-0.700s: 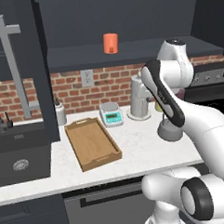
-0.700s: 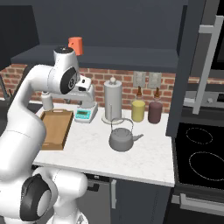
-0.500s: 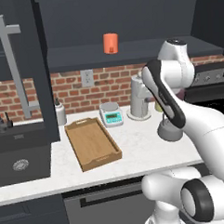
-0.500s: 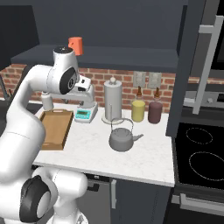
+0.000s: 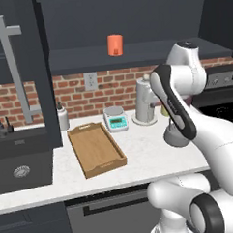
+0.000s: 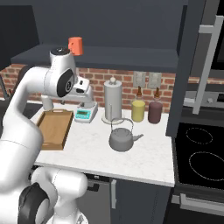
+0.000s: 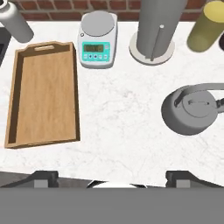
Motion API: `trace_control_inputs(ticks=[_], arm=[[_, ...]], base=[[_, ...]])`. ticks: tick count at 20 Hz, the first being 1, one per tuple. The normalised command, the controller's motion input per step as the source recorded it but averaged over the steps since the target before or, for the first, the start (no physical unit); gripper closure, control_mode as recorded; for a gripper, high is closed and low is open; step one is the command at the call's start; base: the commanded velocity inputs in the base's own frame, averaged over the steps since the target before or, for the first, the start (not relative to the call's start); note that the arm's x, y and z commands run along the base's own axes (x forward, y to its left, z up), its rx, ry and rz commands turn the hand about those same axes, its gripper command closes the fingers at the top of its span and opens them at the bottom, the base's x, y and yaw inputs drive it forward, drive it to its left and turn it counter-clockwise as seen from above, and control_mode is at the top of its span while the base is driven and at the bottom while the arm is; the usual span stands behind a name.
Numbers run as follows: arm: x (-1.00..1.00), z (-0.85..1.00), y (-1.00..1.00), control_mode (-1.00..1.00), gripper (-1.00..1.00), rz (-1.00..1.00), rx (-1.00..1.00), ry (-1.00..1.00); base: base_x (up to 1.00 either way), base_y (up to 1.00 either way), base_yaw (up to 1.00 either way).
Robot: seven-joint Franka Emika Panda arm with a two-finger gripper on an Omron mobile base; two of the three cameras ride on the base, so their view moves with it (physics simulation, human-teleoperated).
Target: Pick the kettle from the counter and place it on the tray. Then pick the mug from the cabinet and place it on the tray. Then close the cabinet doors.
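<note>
The gripper (image 7: 112, 177) is standing wide open and holding nothing; in the hand view its two dark fingertips (image 7: 41, 178) are showing far apart at the bottom, over bare counter (image 7: 122, 118), touching no object. The kettle (image 6: 121, 137) is sitting upright on the counter, in front of the paper-towel holder (image 6: 112, 101) and well apart from the tray (image 6: 54, 128). In the hand view the kettle is lying to the right and its spout side is being cut off by the picture edge. In the left base view the robot's forearm is covering most of the kettle, leaving only part of its grey body showing. The tray is lying bare on the counter, just beside the small scale (image 7: 98, 40). The mug (image 5: 115, 45) is standing on the cabinet shelf (image 5: 134, 54) above the counter; its handle is small but visible. One cabinet door (image 5: 24, 75) is hanging open at the left, another (image 6: 199, 65) at the right. A yellow jar (image 6: 138, 109) and a maroon jar (image 6: 154, 111) are standing beside the paper-towel holder.
</note>
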Motion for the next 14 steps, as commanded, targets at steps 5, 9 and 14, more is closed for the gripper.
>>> trace_control_inputs(ticks=[5,9,14], arm=[[-0.55,0.3,0.0,-1.0,-1.0,0.0,0.0,-0.41],[-0.4,0.61,0.01,-1.0,-1.0,-0.04,-0.01,-0.42],[-0.18,0.74,0.04,-1.0,-1.0,-0.04,-0.01,-0.35]], base=[[0.0,0.0,0.0],[0.0,0.0,0.0],[0.0,0.0,0.0]])
